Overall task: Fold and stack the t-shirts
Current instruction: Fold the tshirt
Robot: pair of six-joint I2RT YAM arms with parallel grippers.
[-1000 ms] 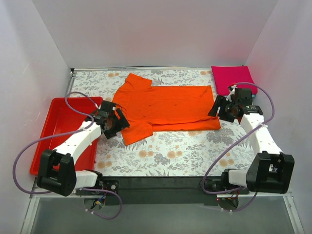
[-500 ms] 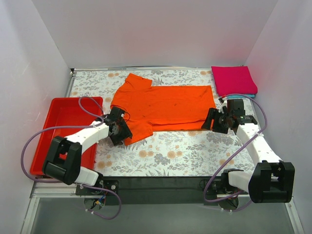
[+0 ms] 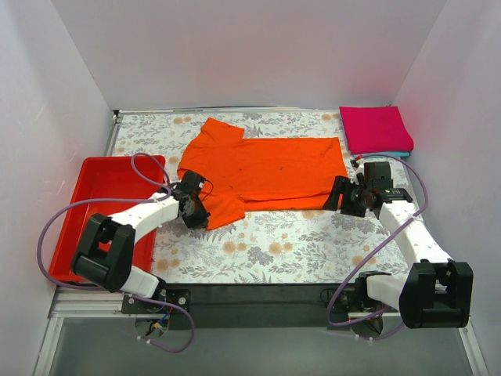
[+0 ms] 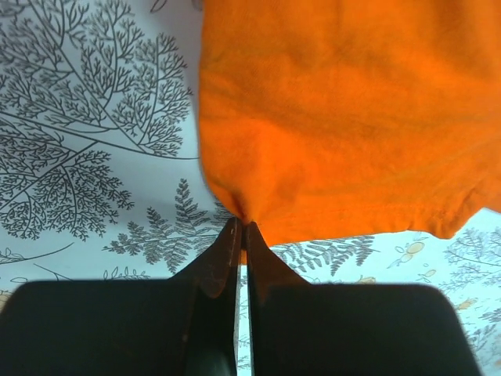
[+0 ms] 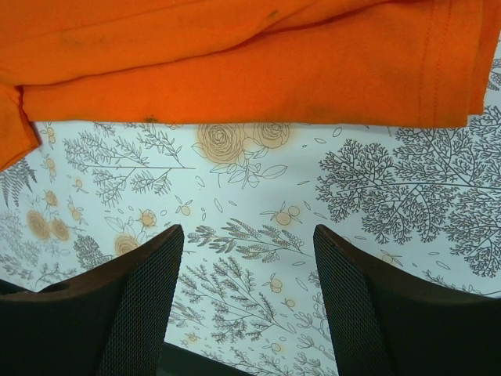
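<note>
The orange t-shirt (image 3: pixel 262 171) lies spread flat across the middle of the table, collar end to the left. My left gripper (image 3: pixel 196 210) is shut on the edge of its near-left sleeve; in the left wrist view the cloth (image 4: pixel 337 117) bunches into the pinched fingertips (image 4: pixel 241 229). My right gripper (image 3: pixel 342 196) stands open just off the shirt's near-right hem corner (image 5: pixel 438 70), over bare tablecloth, with nothing between its fingers (image 5: pixel 149 266). A folded magenta t-shirt (image 3: pixel 374 128) rests on a folded teal t-shirt (image 3: pixel 399 154) at the back right.
A red plastic tray (image 3: pixel 98 200) sits at the left beside the floral tablecloth (image 3: pixel 274 243). White walls close in the back and both sides. Purple cables loop from each arm.
My left gripper slid in to the sleeve edge and closed on it. My right gripper moved down toward the near-right hem corner and stayed open.
</note>
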